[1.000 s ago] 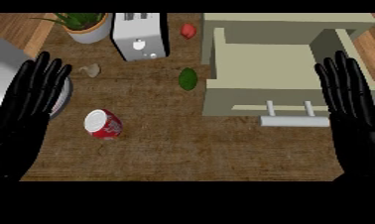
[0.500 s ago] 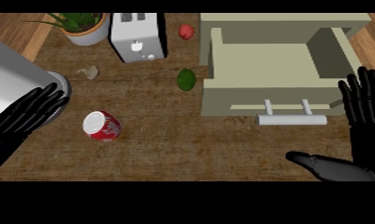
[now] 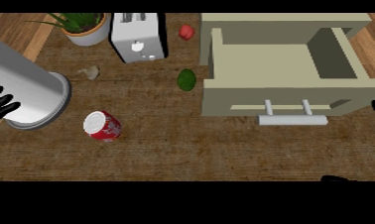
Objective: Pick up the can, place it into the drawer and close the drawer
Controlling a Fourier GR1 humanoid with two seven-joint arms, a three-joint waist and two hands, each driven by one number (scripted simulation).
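Fingers of my left hand (image 3: 6, 105) show only as dark tips at the view's left edge, in front of a grey cylinder (image 3: 29, 94); whether they are spread or curled I cannot tell. Right hand (image 3: 338, 179): a sliver at the lower right, state likewise unreadable. The can (image 3: 103, 126) stands near-upright on the surface (image 3: 183, 153), right of my left hand and well apart from my right, so the left is nearer. Red, patterned white, pale top. Drawer (image 3: 282, 72) open.
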